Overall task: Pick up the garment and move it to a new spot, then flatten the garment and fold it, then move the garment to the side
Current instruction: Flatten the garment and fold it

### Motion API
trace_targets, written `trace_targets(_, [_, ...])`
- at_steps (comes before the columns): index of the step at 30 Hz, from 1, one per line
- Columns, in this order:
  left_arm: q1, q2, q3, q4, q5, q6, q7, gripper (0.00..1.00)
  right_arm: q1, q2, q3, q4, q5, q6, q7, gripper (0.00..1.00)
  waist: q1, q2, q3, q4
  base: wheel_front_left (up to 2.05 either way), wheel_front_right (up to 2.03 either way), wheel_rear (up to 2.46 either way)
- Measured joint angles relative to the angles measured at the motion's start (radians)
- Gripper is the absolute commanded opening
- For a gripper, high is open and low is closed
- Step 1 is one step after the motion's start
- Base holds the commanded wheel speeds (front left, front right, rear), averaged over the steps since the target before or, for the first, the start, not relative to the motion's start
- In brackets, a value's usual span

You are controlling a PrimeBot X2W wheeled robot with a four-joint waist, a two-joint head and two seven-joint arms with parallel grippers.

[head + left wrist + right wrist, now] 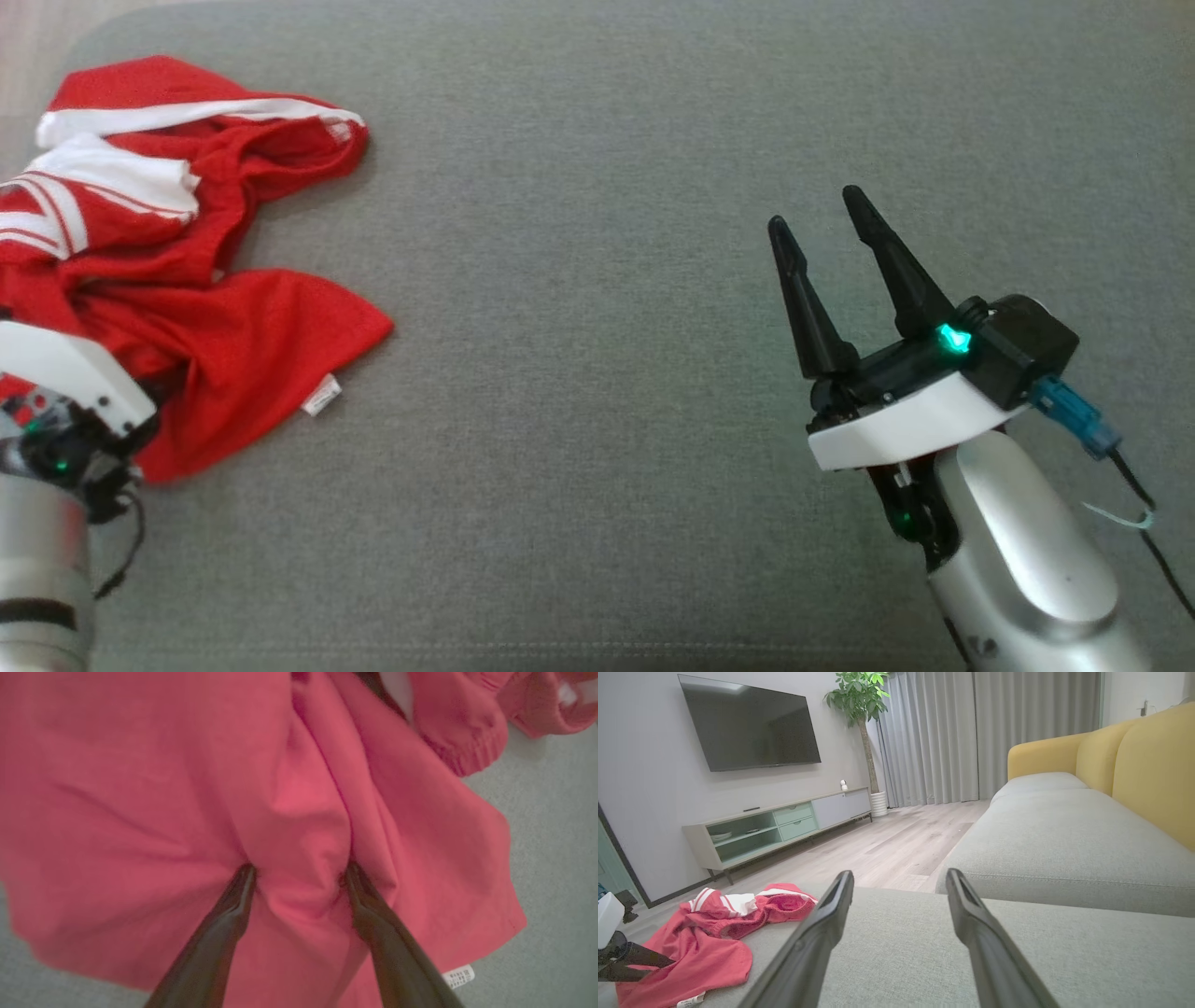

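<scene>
crumpled red garment, seemingly mesh, on grey woven cushion.

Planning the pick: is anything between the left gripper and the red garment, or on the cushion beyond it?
Nothing visible blocks the grasp: the open left gripper presses its fingers into the red garment around a fold. Above the grey cushion beyond, just the open right gripper hovers.

garment label print unreadable
</scene>
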Motion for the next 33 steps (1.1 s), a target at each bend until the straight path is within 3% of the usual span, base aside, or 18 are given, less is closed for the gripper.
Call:
trace_targets(5, [-0.03,0.013,-0.01,0.027,0.0,-0.007,0.012,1.0,0.0,0.0,0.002,0.002,0.002,0.0,0.0,1.0,0.0,0.0,0.007,-0.009,0.0,0.0,0.0])
trace_targets(6, [-0.032,0.013,-0.012,0.031,0.0,-0.009,0.012,0.74,0.0,0.0,0.003,0.003,0.002,0.0,0.0,1.0,0.0,0.0,0.007,-0.009,0.0,0.0,0.0])
trace_targets(7, [-0.034,0.014,-0.015,0.033,0.0,-0.009,0.012,0.0,0.0,0.0,0.003,0.004,0.002,0.0,0.0,1.0,-0.0001,0.0,0.007,-0.008,0.0,0.0,0.0])
trace_targets(19, [-0.04,0.02,-0.131,-0.019,-0.02,-0.017,-0.034,0.0,0.002,0.007,0.004,0.021,0.016,0.0,0.0,1.0,-0.0001,0.0,-0.061,0.002,0.0,0.0,0.0])
trace_targets(33, [0.022,0.125,-0.327,-0.368,-0.078,-0.017,-0.024,0.0,0.081,0.04,-0.017,0.028,0.031,0.0,0.0,1.0,-0.0001,0.0,-0.204,0.011,0.0,0.0,0.0])
